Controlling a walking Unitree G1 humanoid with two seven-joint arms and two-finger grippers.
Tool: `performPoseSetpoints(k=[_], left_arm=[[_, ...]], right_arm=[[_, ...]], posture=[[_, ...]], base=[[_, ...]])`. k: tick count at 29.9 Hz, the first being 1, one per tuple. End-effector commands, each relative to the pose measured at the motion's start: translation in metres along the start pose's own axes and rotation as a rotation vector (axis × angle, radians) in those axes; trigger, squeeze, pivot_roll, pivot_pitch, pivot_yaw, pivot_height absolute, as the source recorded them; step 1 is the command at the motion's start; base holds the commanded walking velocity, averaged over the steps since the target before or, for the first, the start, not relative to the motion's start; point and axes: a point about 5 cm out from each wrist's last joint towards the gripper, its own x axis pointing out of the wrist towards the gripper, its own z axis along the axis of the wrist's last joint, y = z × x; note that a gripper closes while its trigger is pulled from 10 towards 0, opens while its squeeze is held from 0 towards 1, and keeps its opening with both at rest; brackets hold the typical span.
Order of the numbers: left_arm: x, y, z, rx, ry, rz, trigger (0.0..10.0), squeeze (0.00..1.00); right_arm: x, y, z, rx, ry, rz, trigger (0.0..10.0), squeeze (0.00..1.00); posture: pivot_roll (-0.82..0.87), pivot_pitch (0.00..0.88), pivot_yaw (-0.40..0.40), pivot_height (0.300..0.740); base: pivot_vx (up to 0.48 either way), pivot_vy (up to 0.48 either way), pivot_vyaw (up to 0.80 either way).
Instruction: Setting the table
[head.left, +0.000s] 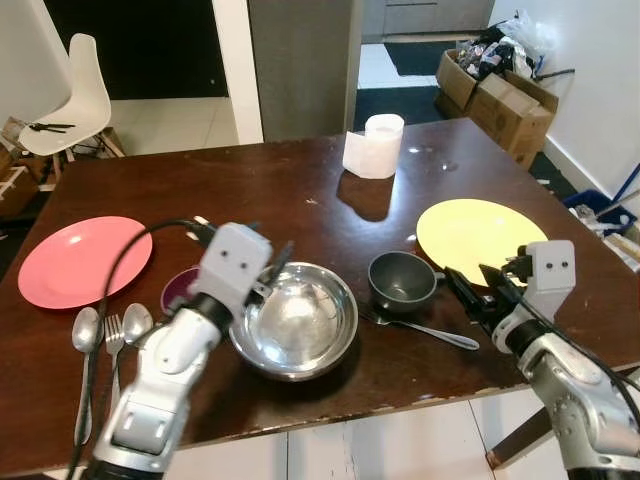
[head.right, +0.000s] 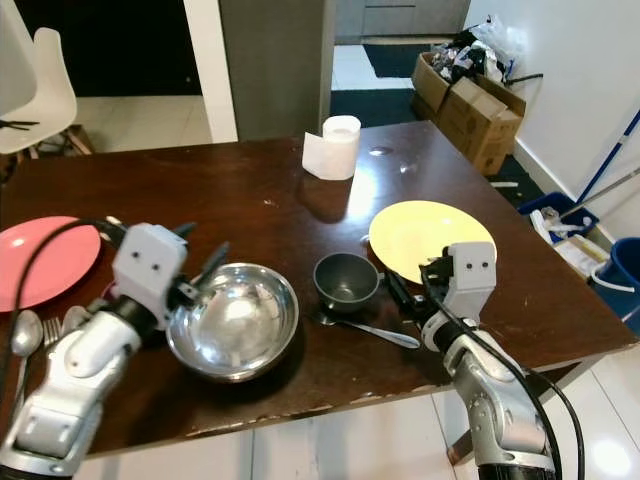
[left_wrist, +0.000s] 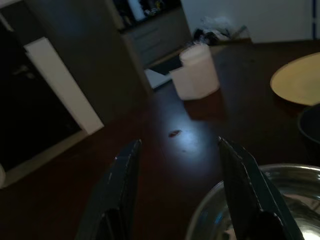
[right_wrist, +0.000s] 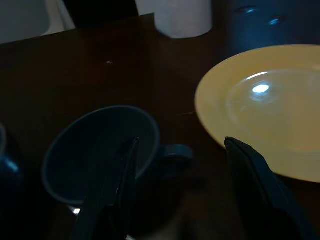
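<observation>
A steel bowl (head.left: 300, 320) sits at the table's near edge, with my left gripper (head.left: 268, 262) open just above its left rim; the bowl's rim (left_wrist: 250, 200) lies under one finger in the left wrist view. A grey mug (head.left: 400, 280) stands to the bowl's right, and a fork (head.left: 425, 330) lies in front of it. My right gripper (head.left: 475, 287) is open, low over the table and pointing at the mug's handle (right_wrist: 175, 155). A yellow plate (head.left: 480, 240) lies behind that gripper. A pink plate (head.left: 85, 260) lies at the far left.
Two spoons (head.left: 85, 330) and a fork (head.left: 115, 335) lie by the pink plate. A purple cup (head.left: 178, 290) stands behind my left arm. A paper towel roll (head.left: 375, 145) stands at the table's far edge. A white chair (head.left: 75, 95) and cardboard boxes (head.left: 500, 95) stand beyond.
</observation>
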Motion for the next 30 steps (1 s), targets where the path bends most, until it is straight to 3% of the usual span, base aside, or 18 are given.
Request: performPoseSetpoints(k=[1, 6, 19, 20, 30], left_arm=[[-0.002, 0.003, 0.003, -0.003, -0.007, -0.011, 10.0, 0.00], [0.000, 0.015, 0.009, 0.020, -0.025, -0.006, 10.0, 0.00], [-0.004, 0.015, 0.012, 0.015, -0.024, -0.007, 10.0, 0.00], [-0.008, 0.015, 0.013, 0.015, -0.018, -0.007, 10.0, 0.00], [-0.014, 0.017, 0.014, 0.019, -0.002, 0.001, 10.0, 0.00]], right_arm=[[0.005, 0.000, -0.003, 0.027, 0.037, 0.022, 10.0, 0.00], [0.021, -0.003, 0.000, 0.009, 0.094, 0.080, 10.0, 0.00], [0.044, -0.002, -0.004, -0.019, 0.215, 0.173, 10.0, 0.00], [0.052, -0.004, -0.007, -0.045, 0.288, 0.220, 10.0, 0.00], [0.056, -0.008, -0.014, -0.071, 0.393, 0.297, 10.0, 0.00]], posture=[[-0.07, 0.000, 0.098, 0.740], [-0.06, 0.000, 0.096, 0.740], [-0.02, 0.000, 0.091, 0.740], [0.00, 0.000, 0.088, 0.740], [0.02, 0.014, 0.083, 0.740]], base=[[0.000, 0.000, 0.00], [0.000, 0.000, 0.00], [0.000, 0.000, 0.00], [0.000, 0.000, 0.00], [0.000, 0.000, 0.00]])
